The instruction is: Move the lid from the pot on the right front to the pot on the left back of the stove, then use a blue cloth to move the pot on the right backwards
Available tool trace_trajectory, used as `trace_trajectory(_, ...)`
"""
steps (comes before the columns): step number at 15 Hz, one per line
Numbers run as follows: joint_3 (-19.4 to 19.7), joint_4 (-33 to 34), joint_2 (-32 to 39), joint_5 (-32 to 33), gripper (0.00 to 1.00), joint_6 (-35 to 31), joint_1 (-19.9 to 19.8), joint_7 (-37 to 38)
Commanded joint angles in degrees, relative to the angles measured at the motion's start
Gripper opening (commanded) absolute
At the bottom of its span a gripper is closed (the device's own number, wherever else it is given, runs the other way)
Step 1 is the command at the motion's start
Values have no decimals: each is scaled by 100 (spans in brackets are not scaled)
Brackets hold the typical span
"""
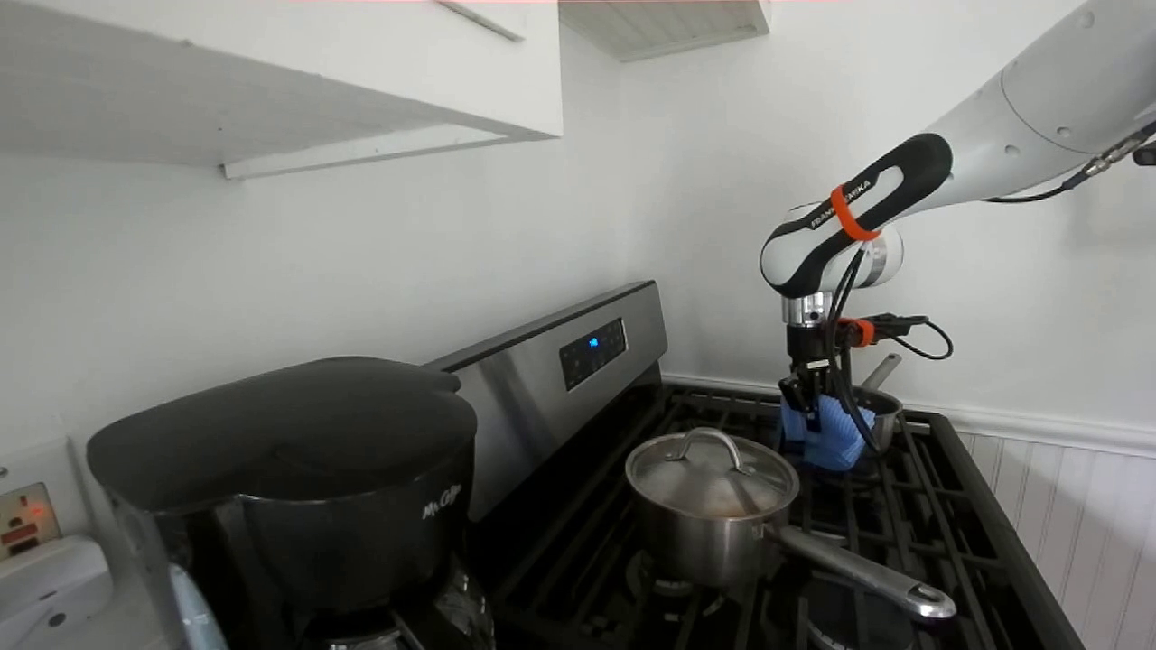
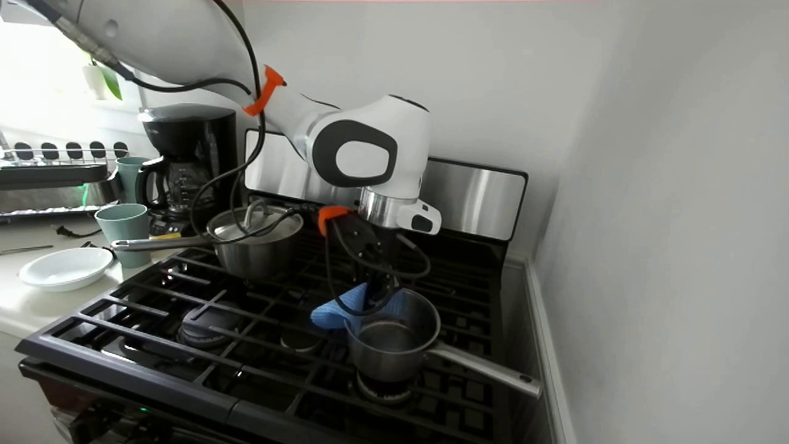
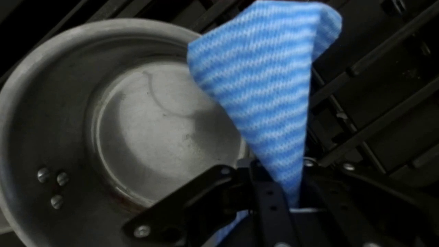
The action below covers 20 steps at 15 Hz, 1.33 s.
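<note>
The stove (image 2: 135,375) spread widest, its back panel (image 2: 471,200) behind the uncovered pot (image 2: 388,367) and well apart from it. To the left of the uncovered pot and farther back stood the lidded pot (image 2: 254,258); the lid (image 1: 709,483) sat on it, so the first half of the task looked done. The uncovered pot's handle (image 2: 484,369) ran out to the right, away from the lidded pot. On the uncovered pot's rim, roughly across from that handle, hung the blue cloth (image 3: 260,75), part over the opening, part outside. There the fingers (image 3: 276,223) stood narrow, holding the cloth; whether they also pinched the pot's wall could not be told. The pot's body lay frontward and rightward of them, so the backward move seemed to turn on drawing it after the grip, not pushing; a hold on cloth alone might slip off. The wrist view showed the rivets (image 3: 62,178) inside the uncovered pot but hardly any handle, which an exterior view gave at full length.
</note>
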<state>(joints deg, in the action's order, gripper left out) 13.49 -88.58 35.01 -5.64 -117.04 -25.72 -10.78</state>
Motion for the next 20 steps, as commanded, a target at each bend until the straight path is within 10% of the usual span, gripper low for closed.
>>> trace_trajectory(1, 6, -202, -137, 201, 2, -155, 58, -14)
trace_trajectory(20, -409, 802, 147, 67, 2, -173, 188, -382)
